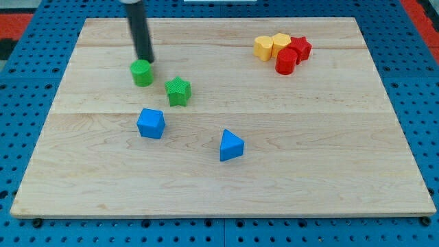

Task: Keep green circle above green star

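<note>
The green circle sits on the wooden board at the view's upper left. The green star lies just to its lower right, a small gap between them. My tip stands right behind the green circle, at its top edge, touching or nearly touching it. The dark rod rises from there out of the view's top.
A blue cube lies below the green blocks. A blue triangle lies near the board's middle. At the upper right, two yellow blocks and two red blocks sit clustered together. The wooden board rests on a blue pegboard.
</note>
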Robot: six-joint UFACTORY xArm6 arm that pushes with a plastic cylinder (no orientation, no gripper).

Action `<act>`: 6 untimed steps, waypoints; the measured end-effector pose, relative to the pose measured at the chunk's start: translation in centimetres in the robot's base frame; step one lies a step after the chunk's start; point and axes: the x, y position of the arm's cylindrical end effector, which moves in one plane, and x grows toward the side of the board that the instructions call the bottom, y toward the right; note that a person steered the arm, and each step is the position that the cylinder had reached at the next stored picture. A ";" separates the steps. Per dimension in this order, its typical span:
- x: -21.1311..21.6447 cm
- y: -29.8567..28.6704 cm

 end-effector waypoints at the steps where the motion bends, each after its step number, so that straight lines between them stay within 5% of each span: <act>1: 0.8 3.7; 2: 2.2 5.0; 4: -1.0 -4.5; 5: 2.0 -8.0; 6: 4.5 -4.8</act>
